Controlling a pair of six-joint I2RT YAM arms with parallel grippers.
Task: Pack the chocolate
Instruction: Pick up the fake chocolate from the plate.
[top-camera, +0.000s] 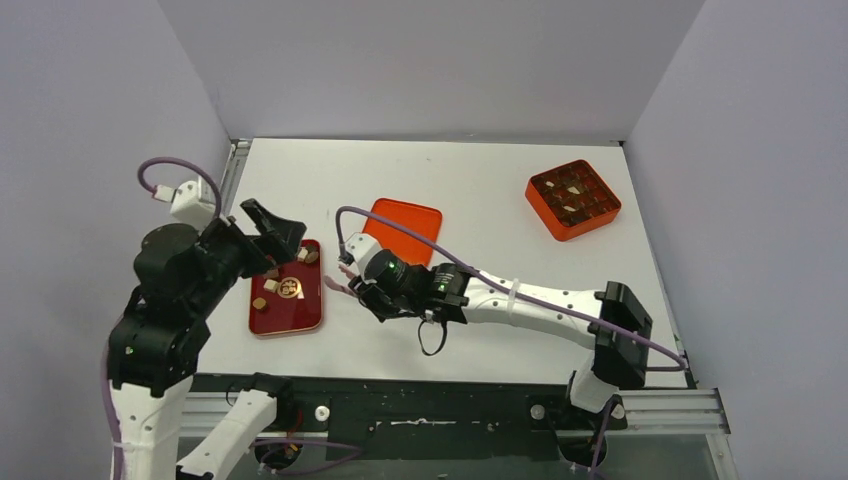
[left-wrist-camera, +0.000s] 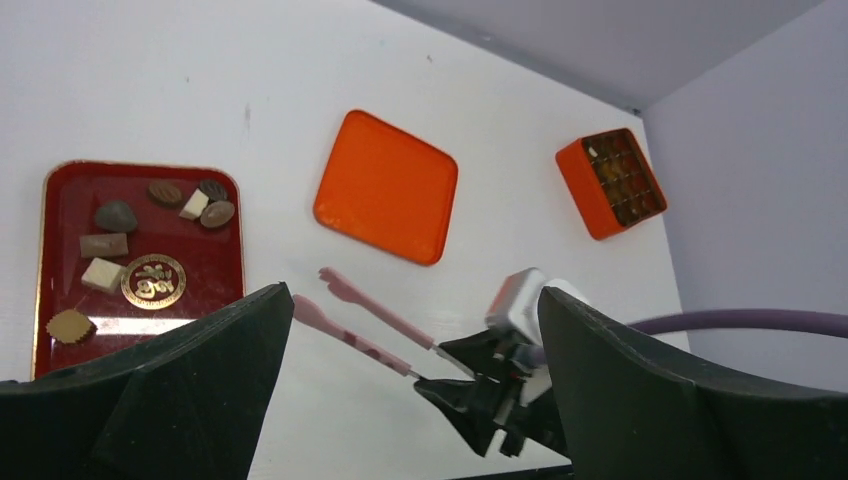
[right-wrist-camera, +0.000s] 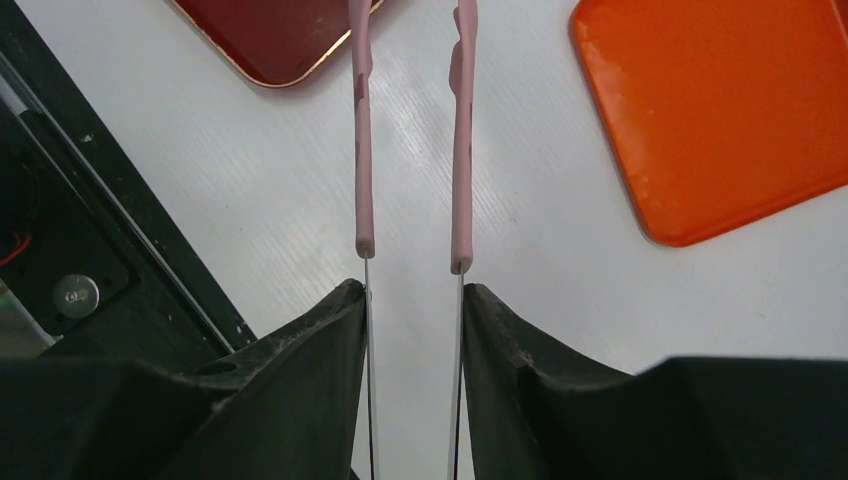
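Note:
Several small chocolates (left-wrist-camera: 104, 245), dark brown, cream and tan, lie on a red tray (top-camera: 296, 316) at the left; they also show in the top view (top-camera: 271, 286). An orange compartment box (top-camera: 572, 198) at the far right holds a few pieces. My right gripper (right-wrist-camera: 412, 292) is shut on pink tongs (right-wrist-camera: 362, 150). The tongs' arms are spread apart, and their tips (top-camera: 336, 286) are at the tray's right edge, holding nothing. My left gripper (left-wrist-camera: 415, 293) is open and empty, raised above the tray's far end (top-camera: 275, 235).
A flat orange lid (top-camera: 403, 230) lies between the tray and the box, just beyond my right gripper; it also shows in the right wrist view (right-wrist-camera: 720, 110). The black frame rail (right-wrist-camera: 60, 250) runs along the table's near edge. Grey walls enclose the table.

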